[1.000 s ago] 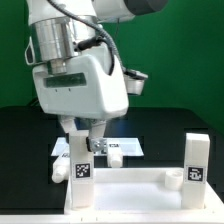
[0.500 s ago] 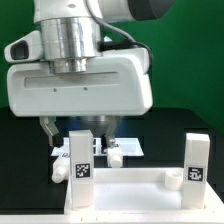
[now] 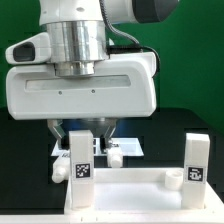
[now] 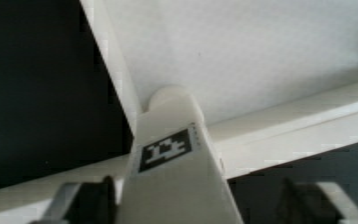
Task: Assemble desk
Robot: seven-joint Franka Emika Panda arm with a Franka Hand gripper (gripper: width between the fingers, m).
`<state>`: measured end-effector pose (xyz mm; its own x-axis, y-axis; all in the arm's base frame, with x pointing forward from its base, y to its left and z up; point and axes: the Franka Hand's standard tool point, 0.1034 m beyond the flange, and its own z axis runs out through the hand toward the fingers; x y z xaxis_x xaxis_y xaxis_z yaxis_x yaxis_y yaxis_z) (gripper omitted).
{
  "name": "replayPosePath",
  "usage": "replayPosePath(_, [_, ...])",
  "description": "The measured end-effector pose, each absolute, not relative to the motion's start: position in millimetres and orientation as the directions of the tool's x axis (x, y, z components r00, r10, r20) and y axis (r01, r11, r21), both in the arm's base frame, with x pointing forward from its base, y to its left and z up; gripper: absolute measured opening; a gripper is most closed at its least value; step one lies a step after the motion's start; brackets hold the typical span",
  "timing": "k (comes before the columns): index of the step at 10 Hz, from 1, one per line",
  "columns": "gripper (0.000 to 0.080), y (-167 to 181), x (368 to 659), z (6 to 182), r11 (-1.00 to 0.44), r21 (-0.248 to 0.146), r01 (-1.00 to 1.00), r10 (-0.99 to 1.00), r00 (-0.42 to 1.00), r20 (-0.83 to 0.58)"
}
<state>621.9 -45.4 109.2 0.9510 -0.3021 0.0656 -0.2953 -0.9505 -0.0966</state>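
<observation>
While the exterior view takes in the whole bench, the wrist view gets only a tight patch under the arm.

Ext. view:
- The gripper (image 3: pixel 83 139) hangs left of frame centre, its big white body spanning 9 to 3 o'clock.
- Its fingers (image 3: pixel 104 132) drop either side of the top of an upright leg (image 3: pixel 80 168), tag sticker facing cam.
- That leg stands at the corner of the tabletop panel (image 3: pixel 125 188) twd 8 o'clock.
- A second leg (image 3: pixel 197 162), also tagged, stands upright at the corner twd 4 o'clock.
- The panel lies flat, low in frame, approx. 6 o'clock.
- Beyond the panel, at its 12 o'clock, the marker board (image 3: pixel 135 146) lies flat, partly hidden by the fingers.
- One loose white bar (image 3: pixel 60 171) lies just beside the first leg at its 9 o'clock.
- Another loose bar (image 3: pixel 116 154) lies at its 2 o'clock, near the board.
- Second leg, board and loose bars show in this view only.

Wrist view:
- It gives the close look ext. can't. The gripper (image 4: pixel 197 206) has its jaws spread astride the leg (image 4: pixel 163 150).
- One of the dark fingers (image 4: pixel 318 203) shows a clear gap to the leg. The other sits close alongside, contact can't be told.
- No pinch seen.
- The leg's far end meets a rounded socket at the corner of the panel (image 4: pixel 265 50), and a raised rim runs off from there.

Surface/room:
- The table (image 3: pixel 170 135) is matte black, and shows black in the wrist view too (image 4: pixel 34 80).
- A green backdrop (image 3: pixel 190 60) is behind.
</observation>
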Motion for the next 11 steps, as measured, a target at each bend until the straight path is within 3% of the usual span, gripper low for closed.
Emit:
replayPosePath(1, [0.0291,-46.0,621.6,108.9,-0.929,-0.099,-0.356,-0.362,0.930,0.059])
replayPosePath(4, [0.0285,-42.4,623.4,108.2,-0.732,-0.110,-0.672,-0.678,0.735,0.025])
replayPosePath(6, [0.0285,-40.6,628.1,108.0,-0.387,-0.114,-0.915,-0.918,0.393,-0.043])
replayPosePath(8, [0.0285,-36.8,630.0,107.3,-0.007,-0.123,-0.992,-0.991,0.023,-0.131])
replayPosePath(10, [0.0285,-33.7,630.7,106.9,0.134,-0.105,-0.985,-0.981,-0.117,-0.155])
replayPosePath(11, [0.0378,-33.8,630.5,106.7,0.152,-0.101,-0.983,-0.978,-0.135,-0.156])
